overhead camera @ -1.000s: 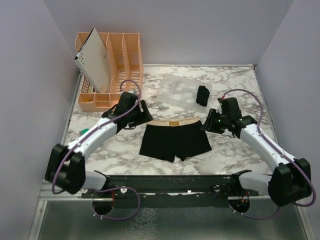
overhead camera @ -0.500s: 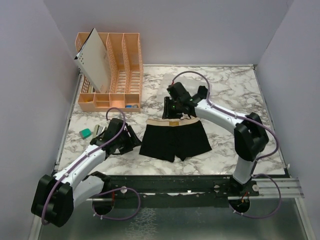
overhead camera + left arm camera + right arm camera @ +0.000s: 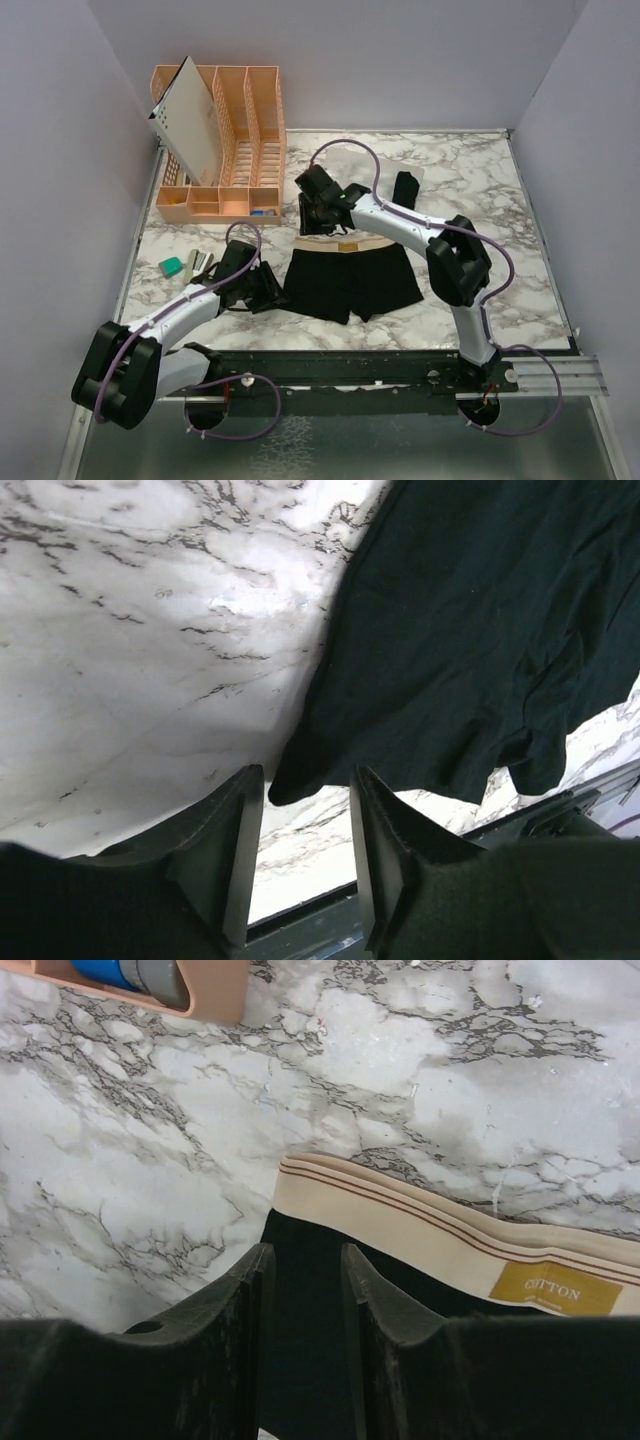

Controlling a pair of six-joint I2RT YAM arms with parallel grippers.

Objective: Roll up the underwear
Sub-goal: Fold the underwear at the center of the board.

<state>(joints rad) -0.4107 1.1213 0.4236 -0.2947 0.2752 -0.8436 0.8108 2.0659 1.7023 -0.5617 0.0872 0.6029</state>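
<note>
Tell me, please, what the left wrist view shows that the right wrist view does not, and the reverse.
Only the left wrist view: the leg end of the underwear, its hem corner right at the tips of the left gripper, and the table's dark front rail. Only the right wrist view: the tan waistband with its gold COTTON label, a corner of the orange organizer, and the right gripper. Both: black fabric lying flat on the marble table, seen past open jaws.

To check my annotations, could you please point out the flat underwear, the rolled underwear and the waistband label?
flat underwear (image 3: pixel 350 280), top view, middle of the black fabric.
rolled underwear (image 3: pixel 405 189), top view, middle of the bundle.
waistband label (image 3: pixel 548 1288), right wrist view, centre of the gold patch.
</note>
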